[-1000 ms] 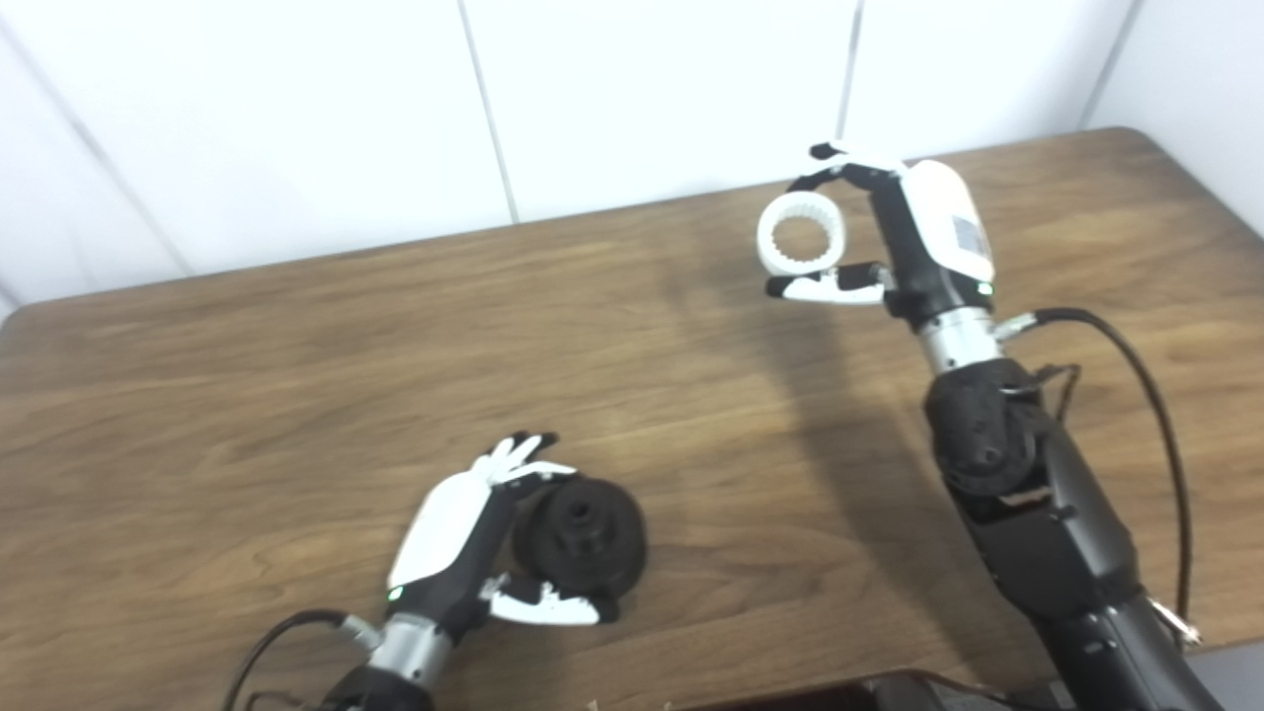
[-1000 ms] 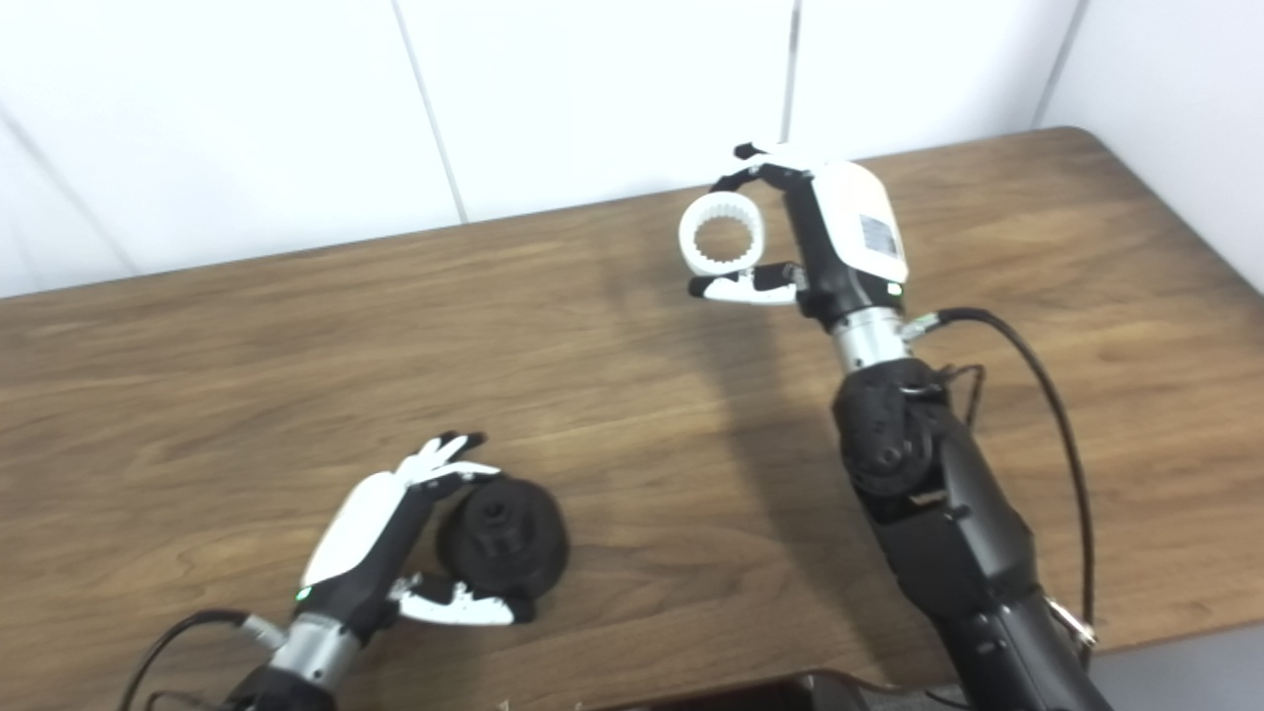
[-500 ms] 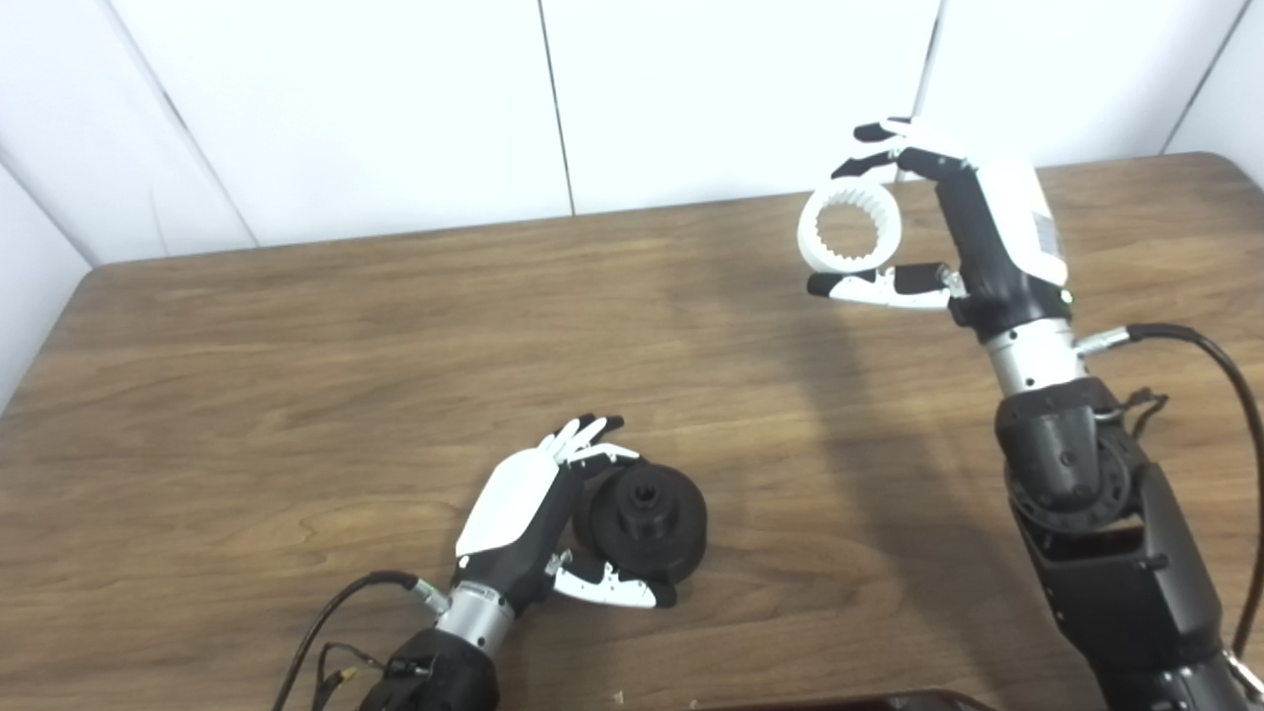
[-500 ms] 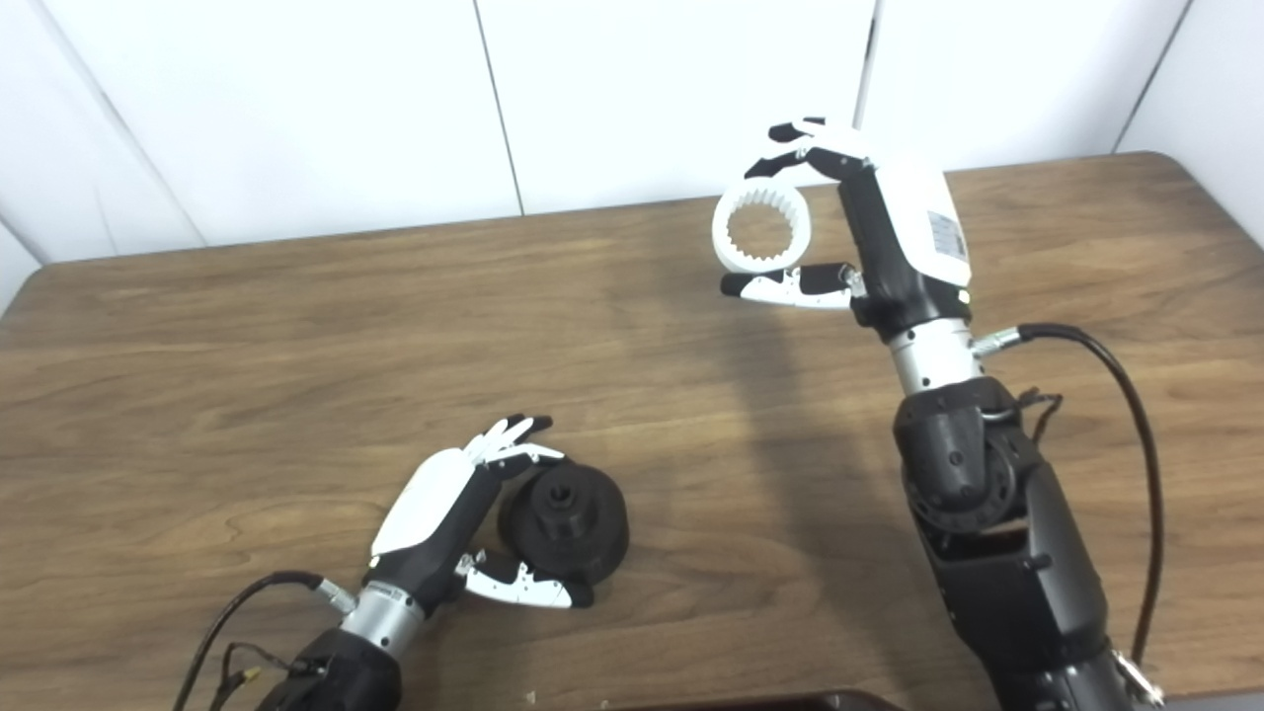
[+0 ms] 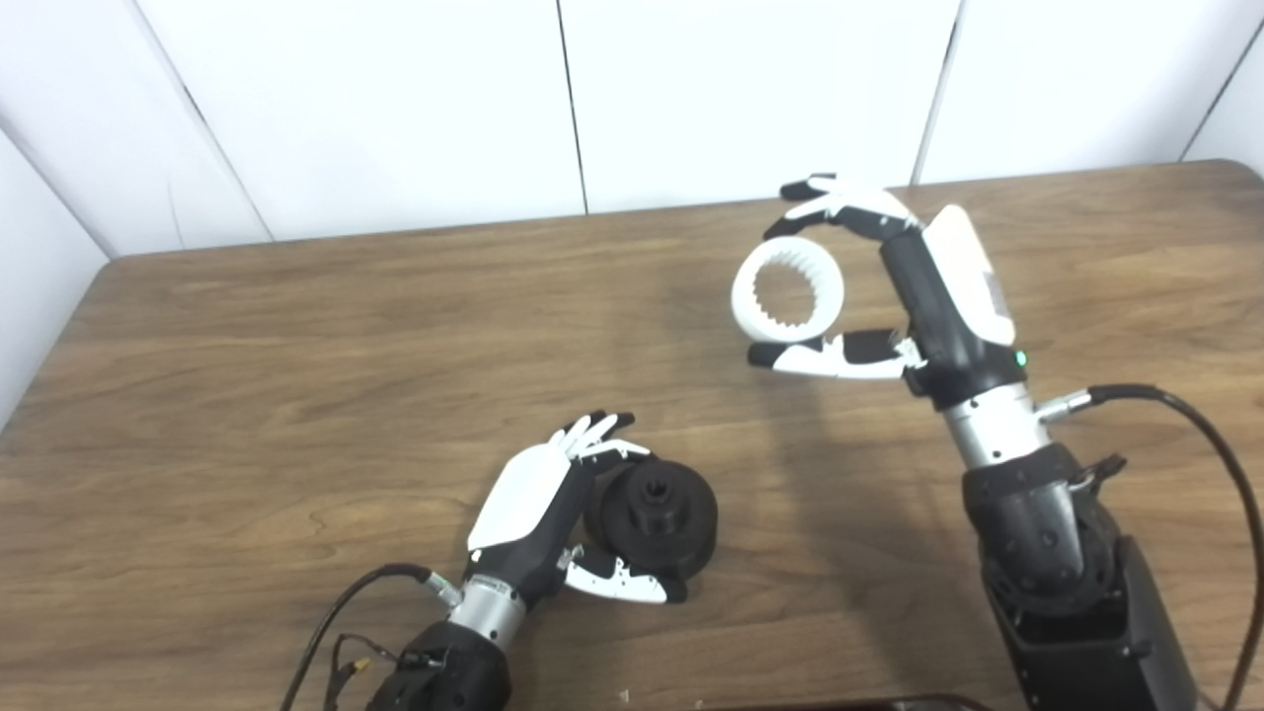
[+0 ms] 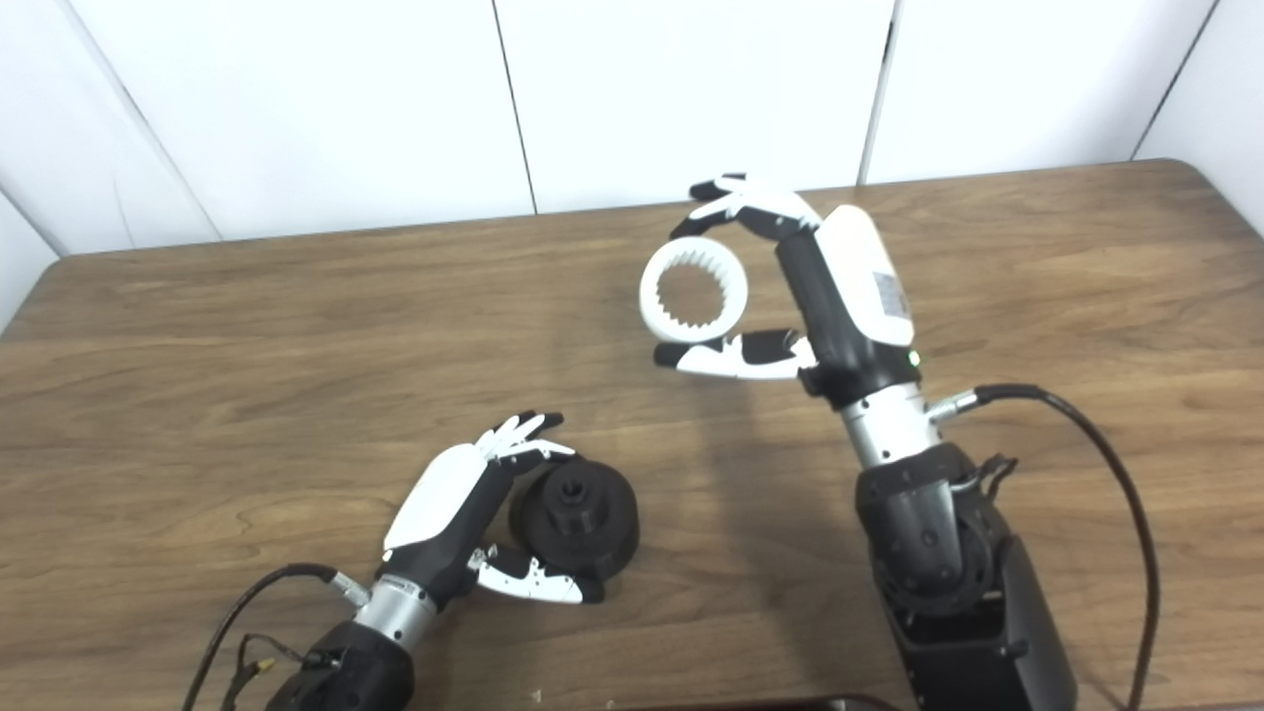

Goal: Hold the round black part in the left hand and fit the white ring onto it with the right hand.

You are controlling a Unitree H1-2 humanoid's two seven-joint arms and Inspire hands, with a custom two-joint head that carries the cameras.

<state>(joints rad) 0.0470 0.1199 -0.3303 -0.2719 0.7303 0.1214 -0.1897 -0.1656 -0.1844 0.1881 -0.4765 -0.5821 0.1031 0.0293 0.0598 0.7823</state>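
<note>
Left hand (image 5: 538,509) cupped around round black part (image 5: 654,513) on worktop (image 5: 247,395). Well above-right of that part, right hand (image 5: 918,291) fingers (image 5: 839,202) pinching toothed white ring (image 5: 787,290).

Both hands white-shelled w/ black fingers, silver wrists, black forearms, black cables, green LEDs.

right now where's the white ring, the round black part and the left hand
white ring (image 5: 743,302), left eye view, on its left rim
round black part (image 5: 691,526), left eye view, on its outer flange
left hand (image 6: 439,499), right eye view, on its white back shell
</note>
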